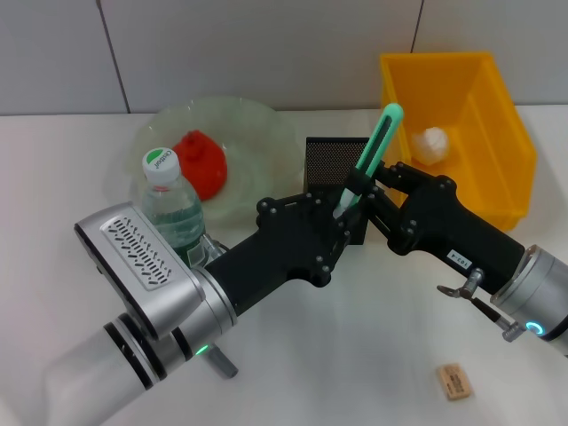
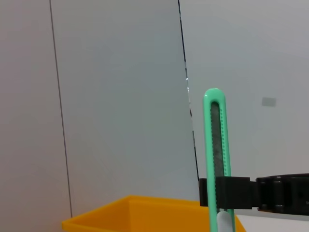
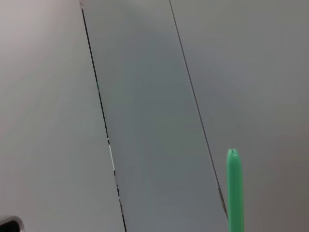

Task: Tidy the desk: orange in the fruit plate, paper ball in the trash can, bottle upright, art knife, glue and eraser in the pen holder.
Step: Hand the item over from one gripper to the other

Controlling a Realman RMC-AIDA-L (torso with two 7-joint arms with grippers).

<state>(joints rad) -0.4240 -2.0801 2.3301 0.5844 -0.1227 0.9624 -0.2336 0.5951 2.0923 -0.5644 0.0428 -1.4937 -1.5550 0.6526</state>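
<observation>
Bottle (image 1: 172, 206) stands upright at far left, clear ribbed plastic, beside the glassy plate (image 1: 257, 133) holding the orange (image 1: 201, 163). Left gripper (image 1: 342, 232) and right gripper (image 1: 366, 189) meet at the slim green knife (image 1: 373, 151), held upright over the black mesh holder (image 1: 330, 161); which one clamps it cannot be told. One should release before it lowers straight in. Paper ball (image 1: 431, 143) lies in the yellow bin (image 1: 497, 106); eraser (image 1: 454, 382) waits on the counter (image 1: 355, 355)

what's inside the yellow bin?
A white paper ball lies inside the yellow bin, near its back left corner. The front part of its floor is hidden behind the right hand and the bin's own wall.
</observation>
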